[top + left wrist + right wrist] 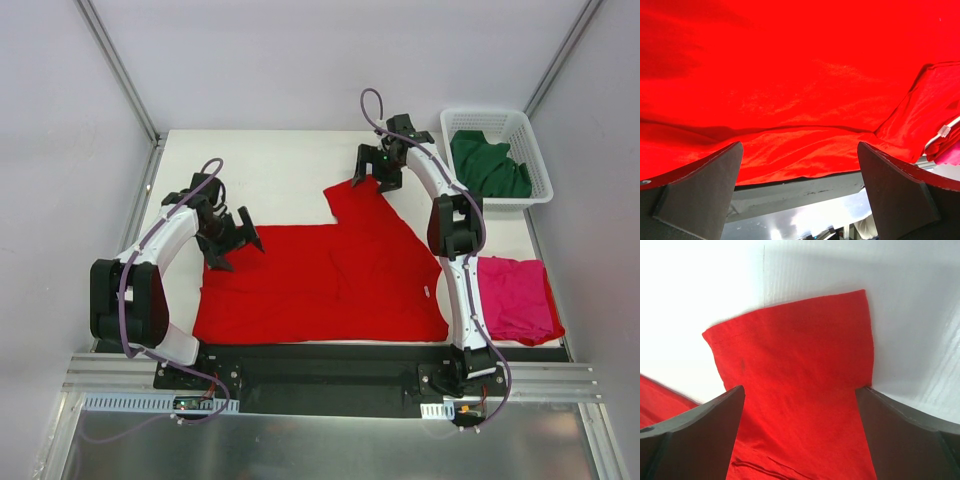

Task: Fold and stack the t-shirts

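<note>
From above, the red shirt (320,285) lies spread flat on the white bench (280,170), in the middle and close to the near edge. One sleeve (355,200) sticks out toward the far side. The left end effector (238,252) hangs over the far left corner of the red shirt. Its two fingers are wide apart and hold nothing. The right end effector (375,180) is at the tip of the sleeve that sticks out. Its fingers are wide apart too, with nothing in them. The pink shirt (512,298) lies folded at the right side of the bench, just beside the right arm. The green shirt (488,165) sits bunched up in the white basket (483,113) at the far right corner.

From the left wrist, red cloth (790,75) fills nearly the whole view. It is smooth, with a few soft wrinkles. The two dark fingers (700,195) stand far apart at the bottom corners, and nothing is pinched between them. A little bit of pink cloth (950,155) peeks in at the right edge.

From the right wrist, the end of the red sleeve (800,365) lies flat on the white bench (700,290). Its far edge is straight and its corners show. The two dark fingers (695,435) stand wide apart, one on each side of the sleeve. I cannot tell if they touch the cloth.
</note>
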Controlling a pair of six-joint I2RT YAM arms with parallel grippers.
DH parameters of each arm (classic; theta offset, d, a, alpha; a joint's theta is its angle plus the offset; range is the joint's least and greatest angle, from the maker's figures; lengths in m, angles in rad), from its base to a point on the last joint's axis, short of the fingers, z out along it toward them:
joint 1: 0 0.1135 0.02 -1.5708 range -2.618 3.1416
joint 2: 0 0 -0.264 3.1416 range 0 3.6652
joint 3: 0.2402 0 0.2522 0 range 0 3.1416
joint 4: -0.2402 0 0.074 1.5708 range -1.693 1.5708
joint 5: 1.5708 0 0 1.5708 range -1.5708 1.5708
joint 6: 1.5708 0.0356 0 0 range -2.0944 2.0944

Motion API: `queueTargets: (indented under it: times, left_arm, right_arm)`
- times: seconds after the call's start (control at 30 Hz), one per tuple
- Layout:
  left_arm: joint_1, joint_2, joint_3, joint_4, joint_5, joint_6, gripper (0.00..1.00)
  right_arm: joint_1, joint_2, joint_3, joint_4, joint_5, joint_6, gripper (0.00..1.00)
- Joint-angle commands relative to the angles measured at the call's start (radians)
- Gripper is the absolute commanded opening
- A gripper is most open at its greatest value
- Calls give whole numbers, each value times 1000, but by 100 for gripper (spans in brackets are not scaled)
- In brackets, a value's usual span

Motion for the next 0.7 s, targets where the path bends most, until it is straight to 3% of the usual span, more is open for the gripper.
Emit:
queueTargets:
  times: [0.0, 0.43, 0.67]
  left_arm:
    - [0, -41, -15, -10, 12, -1, 99]
    - [0, -36, -18, -9, 18, -6, 99]
    - [0, -44, -32, -7, 13, -6, 99]
  right_arm:
    - [7, -95, -3, 7, -22, 23, 96]
    - [40, -187, 7, 4, 141, -73, 96]
    - [38, -112, 24, 36, 147, -78, 96]
